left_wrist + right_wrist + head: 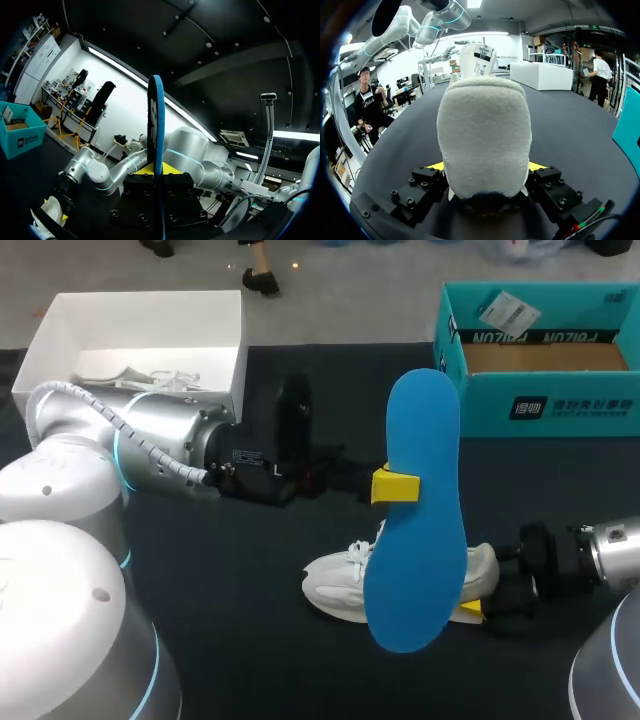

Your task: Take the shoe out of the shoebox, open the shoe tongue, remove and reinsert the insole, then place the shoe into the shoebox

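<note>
L gripper (398,486) was clamped on the blue insole (420,570) approx mid-length, holding it up in the air w/ its lower end over the white sneaker (335,585). R gripper (488,602) was clamped on the sneaker's padded heel from both sides. The sneaker sat on the dark table (200,580), toe pointing away from R gripper.

Likely risks:
- The insole looked thin and was held at one spot only, so it could pivot or slip in the fingers on the way down.
- Its leading end could catch on the collar, tongue or laces and fold, not slide in.
- A hard push could shove the sneaker out of the soft heel grip.

The insole hid the shoe opening in head view, so alignment couldn't be judged.
</note>
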Action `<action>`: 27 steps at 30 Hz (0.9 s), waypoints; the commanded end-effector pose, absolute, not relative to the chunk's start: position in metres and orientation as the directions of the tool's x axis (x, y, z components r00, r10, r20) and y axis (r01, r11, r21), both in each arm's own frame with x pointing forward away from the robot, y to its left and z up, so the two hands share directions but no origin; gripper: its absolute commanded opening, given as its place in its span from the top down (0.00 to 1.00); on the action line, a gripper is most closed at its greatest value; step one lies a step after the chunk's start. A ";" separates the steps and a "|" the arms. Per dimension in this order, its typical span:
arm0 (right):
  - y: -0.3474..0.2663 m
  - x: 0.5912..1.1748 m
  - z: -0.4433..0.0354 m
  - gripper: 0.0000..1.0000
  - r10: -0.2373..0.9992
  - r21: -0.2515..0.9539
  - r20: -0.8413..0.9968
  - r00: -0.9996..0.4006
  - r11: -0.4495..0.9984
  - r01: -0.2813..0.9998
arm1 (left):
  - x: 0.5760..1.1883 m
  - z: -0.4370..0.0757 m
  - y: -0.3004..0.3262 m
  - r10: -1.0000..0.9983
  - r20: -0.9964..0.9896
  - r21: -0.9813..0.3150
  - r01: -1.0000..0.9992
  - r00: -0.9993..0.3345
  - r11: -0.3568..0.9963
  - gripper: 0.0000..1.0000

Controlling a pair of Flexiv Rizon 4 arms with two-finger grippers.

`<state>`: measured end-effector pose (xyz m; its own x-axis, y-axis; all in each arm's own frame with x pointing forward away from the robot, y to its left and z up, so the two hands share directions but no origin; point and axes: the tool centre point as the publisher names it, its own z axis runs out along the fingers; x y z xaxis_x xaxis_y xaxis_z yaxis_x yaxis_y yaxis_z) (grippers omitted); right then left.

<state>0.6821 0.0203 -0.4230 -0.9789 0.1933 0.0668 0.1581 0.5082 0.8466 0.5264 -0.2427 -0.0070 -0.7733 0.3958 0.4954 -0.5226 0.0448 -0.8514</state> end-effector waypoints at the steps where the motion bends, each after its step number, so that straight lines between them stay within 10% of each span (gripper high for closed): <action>1: 0.021 0.681 -0.423 1.00 0.196 0.845 0.065 -0.978 0.511 0.159 | 0.519 -0.002 -0.244 0.372 0.500 -0.850 -0.525 -0.782 0.040 1.00; 27: 0.021 0.681 -0.423 1.00 0.196 0.845 0.065 -0.978 0.511 0.159 | 0.512 0.012 -0.246 0.199 0.489 -0.869 -0.494 -0.849 0.028 1.00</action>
<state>0.6821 0.0204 -0.4230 -0.9789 0.1933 0.0668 0.1582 0.5082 0.8466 0.5325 -0.2409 0.0010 -0.8041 0.3606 0.4727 -0.4861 0.0589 -0.8719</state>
